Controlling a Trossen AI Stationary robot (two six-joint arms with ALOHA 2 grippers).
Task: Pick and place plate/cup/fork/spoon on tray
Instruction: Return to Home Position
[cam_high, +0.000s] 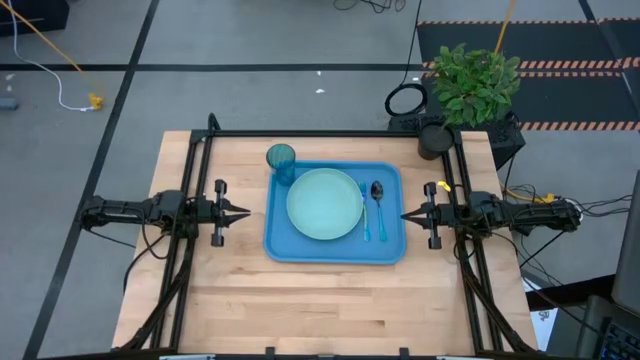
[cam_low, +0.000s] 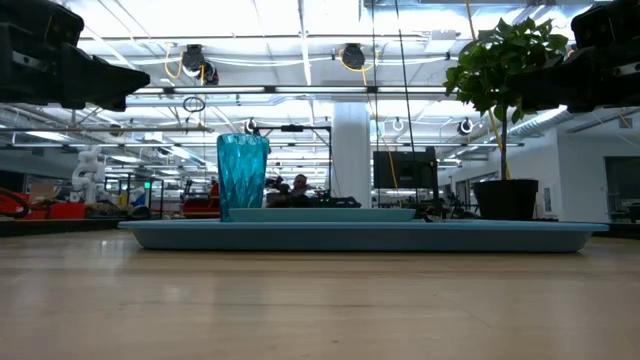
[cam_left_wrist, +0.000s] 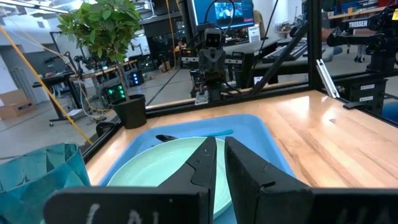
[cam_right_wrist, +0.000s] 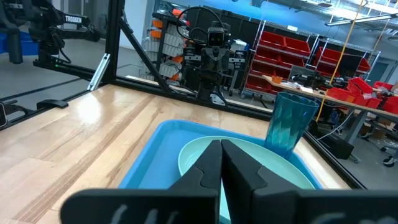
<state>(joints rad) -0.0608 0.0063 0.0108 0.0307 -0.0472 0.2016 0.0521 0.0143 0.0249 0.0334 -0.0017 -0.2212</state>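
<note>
Tray (cam_high: 385, 250): flat on the middle of the table (cam_high: 330, 300), between the two arms, carrying all four pieces.
Plate (cam_high: 325, 204): lies flat in the tray's centre, filling most of its depth.
Cup (cam_high: 281, 160): upright in the tray's back corner on the left arm's side, just beside the plate's rim.
Fork (cam_high: 364, 215): lies on the tray floor along the plate's edge on the right arm's side; whether it touches the rim cannot be told.
Spoon (cam_high: 378, 205): just beside the fork and parallel to it, dark bowl toward the tray's back edge, nearer the right arm.
Left gripper (cam_high: 245, 212): above the table off the tray's left edge, pointing at the tray, apart from it; fingers (cam_left_wrist: 199, 168) drawn together to a point, grasping nothing.
Right gripper (cam_high: 405, 215): off the tray's right edge, tip near the rim, facing the left one; fingers (cam_right_wrist: 205, 171) pressed together, empty.
Plant (cam_high: 475, 80): potted, at the table's back corner on the right arm's side, well apart from the tray.
</note>
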